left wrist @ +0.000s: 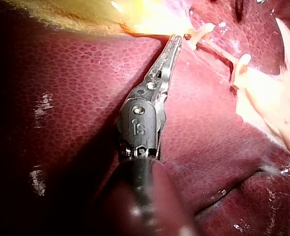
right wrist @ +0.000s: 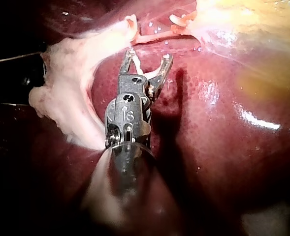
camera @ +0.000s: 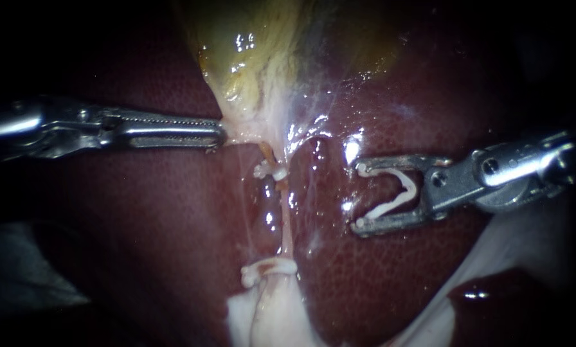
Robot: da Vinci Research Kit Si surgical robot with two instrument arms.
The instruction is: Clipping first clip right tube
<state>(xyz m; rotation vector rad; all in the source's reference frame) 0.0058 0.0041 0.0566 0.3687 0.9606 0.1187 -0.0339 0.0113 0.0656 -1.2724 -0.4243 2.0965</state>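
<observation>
Gripping gallbladder edge with left instrument, jaws clenched. Holding clip in right instrument, jaws spread, near tube.

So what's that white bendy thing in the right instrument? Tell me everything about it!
It is a clip, white and smooth like plastic, bent into an open V. The right instrument carries it inside its forked metal tip, one arm along each prong. It is over the dark red liver, beside the pale tube, not touching it.
</observation>
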